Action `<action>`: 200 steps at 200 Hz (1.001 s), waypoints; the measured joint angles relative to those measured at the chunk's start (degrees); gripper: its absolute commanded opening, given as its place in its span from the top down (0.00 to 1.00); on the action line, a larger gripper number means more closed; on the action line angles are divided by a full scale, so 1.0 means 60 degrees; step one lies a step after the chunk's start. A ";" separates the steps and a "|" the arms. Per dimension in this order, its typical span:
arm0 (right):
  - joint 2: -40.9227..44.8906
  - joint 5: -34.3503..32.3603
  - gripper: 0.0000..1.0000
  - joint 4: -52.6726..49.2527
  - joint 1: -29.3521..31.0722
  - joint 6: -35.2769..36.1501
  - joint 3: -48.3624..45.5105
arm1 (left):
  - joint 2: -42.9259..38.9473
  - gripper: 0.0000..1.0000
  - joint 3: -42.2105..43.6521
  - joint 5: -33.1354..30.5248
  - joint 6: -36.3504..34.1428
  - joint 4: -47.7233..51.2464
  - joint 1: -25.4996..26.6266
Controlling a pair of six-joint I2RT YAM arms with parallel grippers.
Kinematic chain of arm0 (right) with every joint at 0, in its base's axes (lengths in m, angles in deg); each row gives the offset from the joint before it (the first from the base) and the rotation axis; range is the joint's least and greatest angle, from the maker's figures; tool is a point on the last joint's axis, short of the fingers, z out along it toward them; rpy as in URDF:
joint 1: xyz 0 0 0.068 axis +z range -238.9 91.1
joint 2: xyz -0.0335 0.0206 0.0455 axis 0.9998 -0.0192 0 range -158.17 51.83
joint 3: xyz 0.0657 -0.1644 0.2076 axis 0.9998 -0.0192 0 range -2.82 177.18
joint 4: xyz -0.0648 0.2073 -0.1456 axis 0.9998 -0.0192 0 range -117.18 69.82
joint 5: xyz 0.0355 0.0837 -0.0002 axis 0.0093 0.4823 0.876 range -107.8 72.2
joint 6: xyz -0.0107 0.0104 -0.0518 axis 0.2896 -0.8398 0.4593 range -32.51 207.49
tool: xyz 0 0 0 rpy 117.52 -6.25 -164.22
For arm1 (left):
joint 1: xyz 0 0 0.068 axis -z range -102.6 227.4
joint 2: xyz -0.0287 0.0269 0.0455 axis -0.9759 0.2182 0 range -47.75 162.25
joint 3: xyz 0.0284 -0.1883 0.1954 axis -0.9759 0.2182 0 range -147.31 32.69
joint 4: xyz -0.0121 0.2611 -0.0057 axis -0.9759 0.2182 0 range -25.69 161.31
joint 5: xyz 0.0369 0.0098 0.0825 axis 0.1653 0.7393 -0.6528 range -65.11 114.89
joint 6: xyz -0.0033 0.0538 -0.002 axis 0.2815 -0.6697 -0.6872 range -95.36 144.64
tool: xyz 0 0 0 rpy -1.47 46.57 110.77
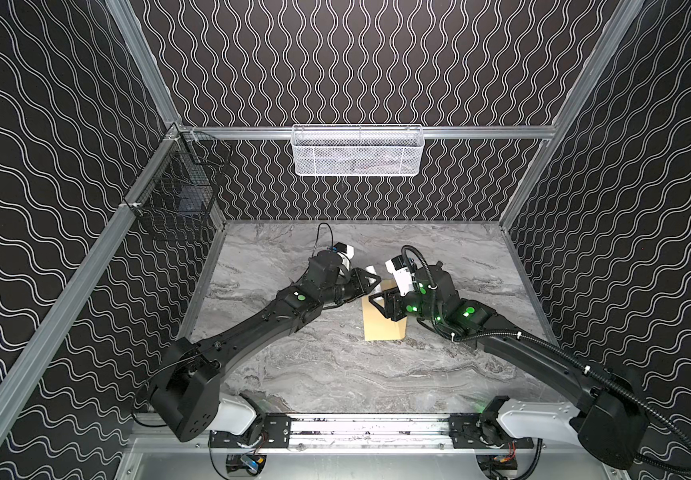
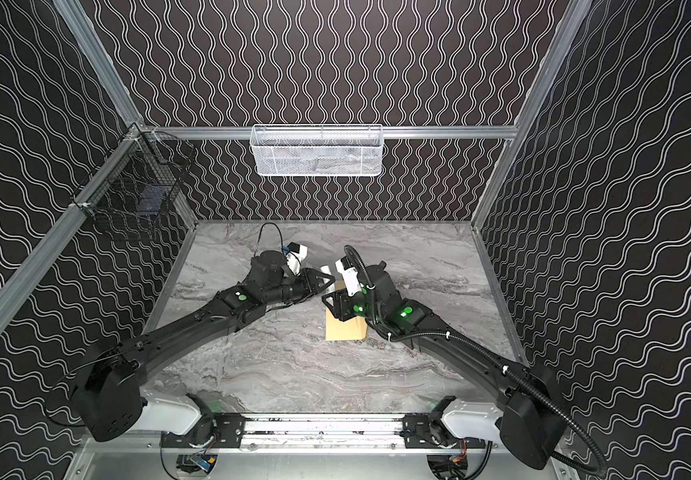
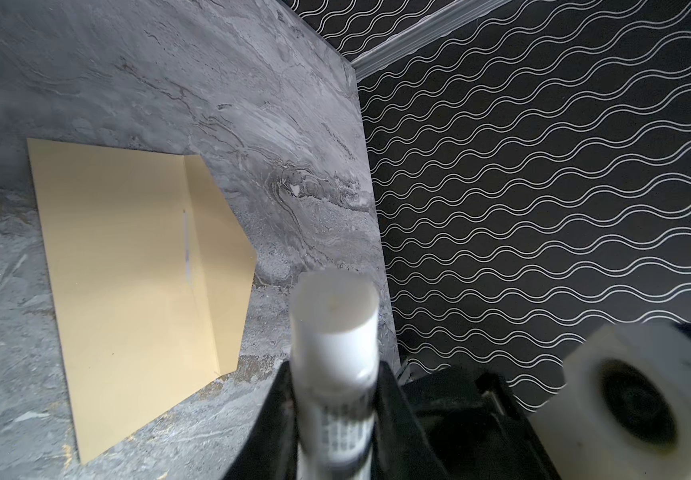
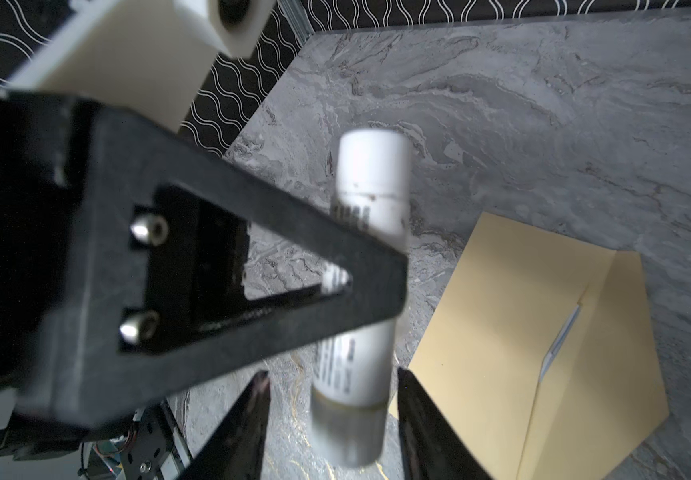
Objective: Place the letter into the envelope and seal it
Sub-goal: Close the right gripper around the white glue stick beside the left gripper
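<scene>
Left hand [image 3: 333, 374] clamps the white tube [image 4: 370, 174] mid-length; right hand [image 4: 332, 374] stands wide astride its near end, touching nothing. The envelope [image 4: 501, 311] lies open-flapped right beside them.

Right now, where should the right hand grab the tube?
I'd take the greyish end of the tube, opposite the cap, coming from that end. The left hand clamps the middle, leaving it free, and the right hand's open fingers stand either side of it.
</scene>
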 measured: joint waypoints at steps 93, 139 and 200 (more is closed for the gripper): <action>-0.0149 0.0117 0.57 0.0106 0.0000 -0.0004 -0.0080 | -0.0018 1.00 0.0062 0.0040 -0.0025 0.0066 -0.0058; -0.0408 0.0240 0.67 0.0270 0.0000 -0.0007 0.0029 | -0.0018 1.00 0.0131 0.0047 -0.0022 -0.0018 -0.0058; -0.0430 0.0168 0.82 0.0175 -0.0011 -0.0095 0.0091 | -0.0018 1.00 0.0146 0.0044 -0.0022 -0.0091 -0.0062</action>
